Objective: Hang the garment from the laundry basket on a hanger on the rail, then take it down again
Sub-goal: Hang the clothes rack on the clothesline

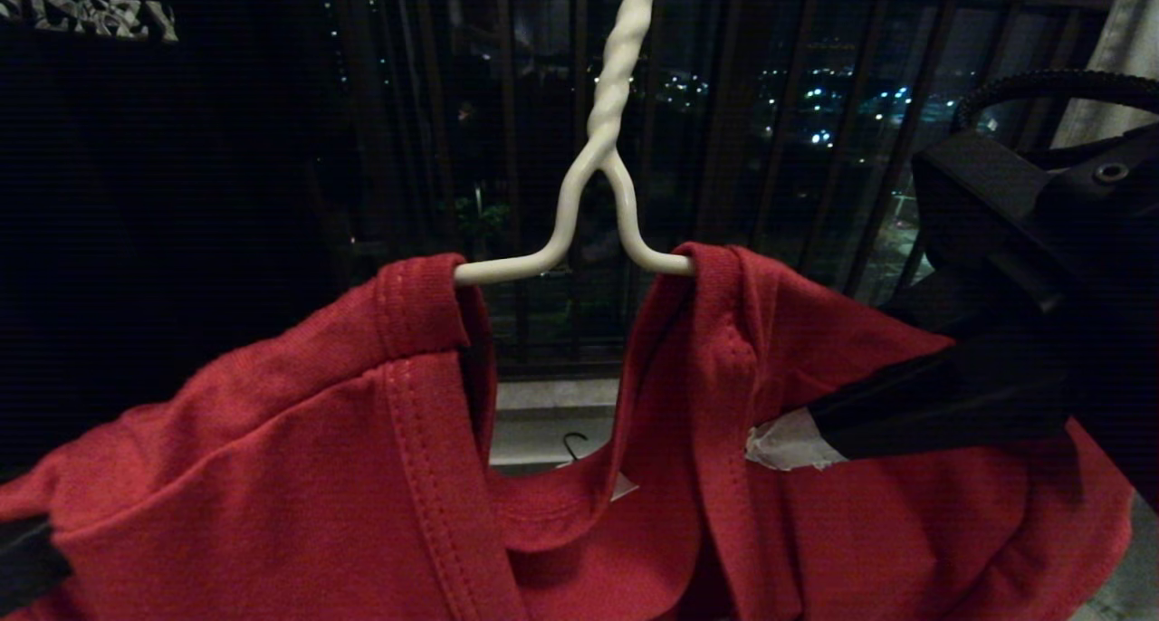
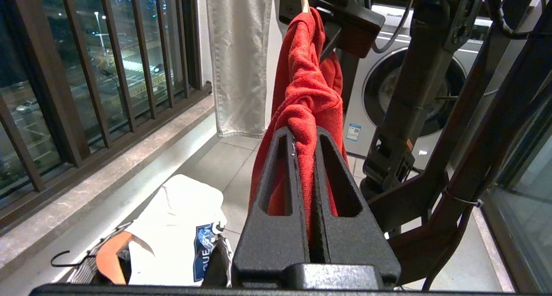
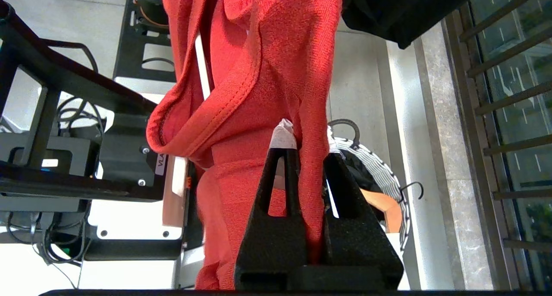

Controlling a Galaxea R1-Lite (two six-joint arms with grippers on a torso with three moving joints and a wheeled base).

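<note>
A red T-shirt (image 1: 299,476) is draped over a thin white wire hanger (image 1: 598,168), its neck opening gathered on either side of the twisted neck. To the left of the hanger, the left claw (image 2: 305,147) is clamped on a bunched fold of the cloth. To the right of the hanger, the right claw (image 3: 307,140) is closed on another fold. Far below the hanger, a round woven basket (image 3: 381,171) is seen on the floor. The cloth is judged soft, light and limp; a hold near the shoulder seams is advised, since the wire hanger may slip or swing.
</note>
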